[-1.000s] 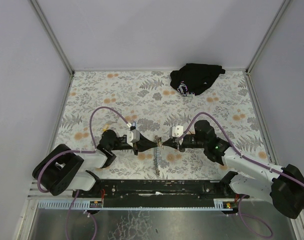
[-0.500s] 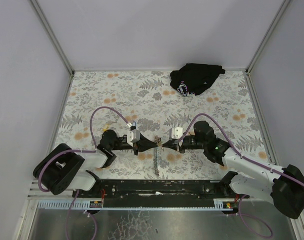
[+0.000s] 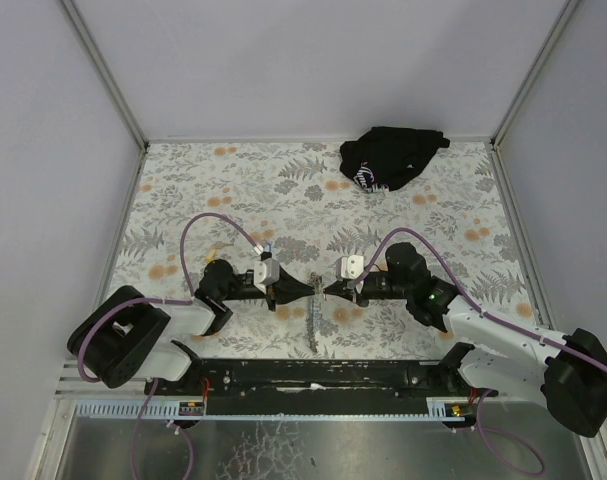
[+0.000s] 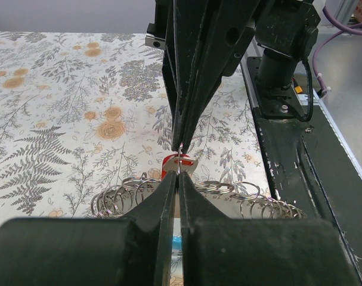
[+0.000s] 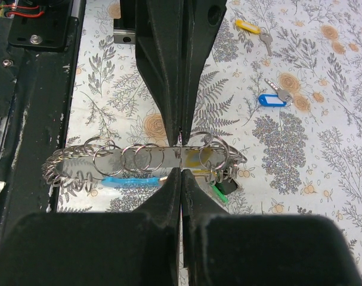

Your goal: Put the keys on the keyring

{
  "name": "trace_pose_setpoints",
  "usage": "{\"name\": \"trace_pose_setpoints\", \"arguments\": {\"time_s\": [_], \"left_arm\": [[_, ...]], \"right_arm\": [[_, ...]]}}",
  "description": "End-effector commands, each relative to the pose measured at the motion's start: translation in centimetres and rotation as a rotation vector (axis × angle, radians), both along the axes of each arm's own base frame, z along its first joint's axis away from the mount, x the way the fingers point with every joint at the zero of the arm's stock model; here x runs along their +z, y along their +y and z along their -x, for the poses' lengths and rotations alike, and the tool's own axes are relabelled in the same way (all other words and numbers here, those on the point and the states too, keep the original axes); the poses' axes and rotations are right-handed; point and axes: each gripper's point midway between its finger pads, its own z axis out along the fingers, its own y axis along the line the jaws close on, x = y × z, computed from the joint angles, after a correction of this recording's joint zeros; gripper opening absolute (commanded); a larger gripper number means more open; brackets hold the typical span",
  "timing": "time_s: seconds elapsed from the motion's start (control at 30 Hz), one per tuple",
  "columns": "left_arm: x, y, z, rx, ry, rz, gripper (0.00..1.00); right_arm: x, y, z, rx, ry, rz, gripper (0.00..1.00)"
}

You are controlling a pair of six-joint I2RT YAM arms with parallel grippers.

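Note:
My two grippers meet tip to tip above the table, left gripper [image 3: 311, 288] and right gripper [image 3: 326, 289], both shut. A thin metal ring [image 4: 179, 156], seen edge-on, bridges their tips; it looks like the keyring, pinched from both sides. A red-tagged key [image 4: 182, 164] sits right at it; I cannot tell whether it is threaded. Below lies the strap [image 5: 146, 158] carrying several rings, a light-blue section [image 5: 130, 180], and yellow [image 5: 214, 157] and green [image 5: 218, 193] tags. A yellow-tagged key [image 5: 252, 27] and a blue-tagged key [image 5: 271, 100] lie loose on the floral cloth.
A black cloth bundle [image 3: 391, 157] sits at the back right. The black base rail [image 3: 313, 375] runs along the near edge, close under the strap's end. Grey walls enclose the table on three sides.
The right gripper has barely moved, still close up against the left gripper's tips. The left arm and the strap have stayed put.

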Motion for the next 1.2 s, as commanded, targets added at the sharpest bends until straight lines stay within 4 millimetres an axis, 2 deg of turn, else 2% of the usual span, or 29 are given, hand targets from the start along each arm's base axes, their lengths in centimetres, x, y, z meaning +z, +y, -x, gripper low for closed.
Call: {"name": "trace_pose_setpoints", "arguments": {"time_s": [0.0, 1.17], "left_arm": [[2.37, -0.47, -0.01, -0.027, -0.087, 0.063, 0.00], [2.16, -0.42, -0.68, 0.011, -0.076, 0.058, 0.00]], "right_arm": [[1.61, 0.60, -0.29, 0.002, -0.057, -0.046, 0.00], [1.31, 0.85, 0.25, 0.033, -0.039, -0.025, 0.00]]}}
